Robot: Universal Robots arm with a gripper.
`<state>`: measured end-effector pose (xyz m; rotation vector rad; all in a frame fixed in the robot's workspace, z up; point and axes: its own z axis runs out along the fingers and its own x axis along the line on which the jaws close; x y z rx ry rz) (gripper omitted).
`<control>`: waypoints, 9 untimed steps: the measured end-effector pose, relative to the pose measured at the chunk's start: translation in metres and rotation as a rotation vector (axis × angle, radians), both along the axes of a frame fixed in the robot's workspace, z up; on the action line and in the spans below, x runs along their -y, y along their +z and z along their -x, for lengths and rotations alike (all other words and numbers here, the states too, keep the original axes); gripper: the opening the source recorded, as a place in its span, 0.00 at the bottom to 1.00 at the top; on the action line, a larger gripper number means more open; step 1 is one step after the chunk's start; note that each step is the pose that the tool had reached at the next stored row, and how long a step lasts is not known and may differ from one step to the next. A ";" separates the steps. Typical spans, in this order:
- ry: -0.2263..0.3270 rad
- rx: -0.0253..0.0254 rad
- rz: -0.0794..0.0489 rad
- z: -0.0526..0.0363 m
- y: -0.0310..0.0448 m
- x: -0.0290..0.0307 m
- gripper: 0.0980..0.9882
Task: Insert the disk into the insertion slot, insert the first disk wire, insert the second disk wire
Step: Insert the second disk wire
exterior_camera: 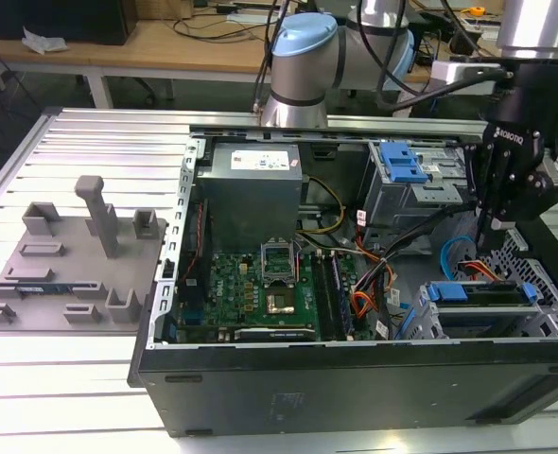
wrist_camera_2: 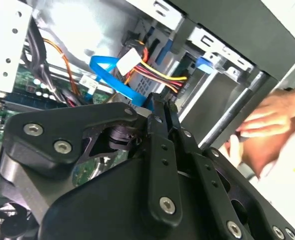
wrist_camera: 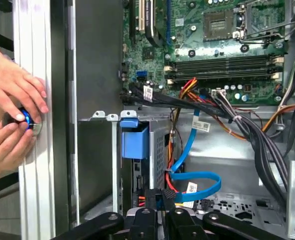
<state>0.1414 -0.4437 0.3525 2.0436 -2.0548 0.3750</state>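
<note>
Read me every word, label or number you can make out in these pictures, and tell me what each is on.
White label on the grey metal power supply box: too small to read.
White lettering on the black gripper: too small to read.
White tag on the flat blue cable: blurred.
No text reads clearly.

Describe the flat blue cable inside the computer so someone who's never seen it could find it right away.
Start at the open computer case, then go to the drive cage with the blue carrier, beside the motherboard. The flat blue cable loops next to that cage, just ahead of the hand. Unlike the round black, orange and yellow wires nearby, it is a wide, bright blue ribbon.
</note>
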 end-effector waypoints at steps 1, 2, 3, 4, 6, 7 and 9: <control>0.000 0.0000 -0.017 0.0000 0.0000 0.0005 0.07; 0.000 0.0001 -0.037 -0.0001 0.0000 0.0014 0.07; 0.000 0.0001 -0.059 -0.0002 0.0001 0.0076 0.07; 0.000 0.0001 -0.066 -0.0001 0.0000 0.0123 0.07; 0.000 0.0001 -0.088 -0.0001 0.0000 0.0221 0.07; 0.000 0.0001 -0.095 -0.0001 0.0000 0.0245 0.07; 0.000 0.0001 -0.113 -0.0001 0.0000 0.0313 0.07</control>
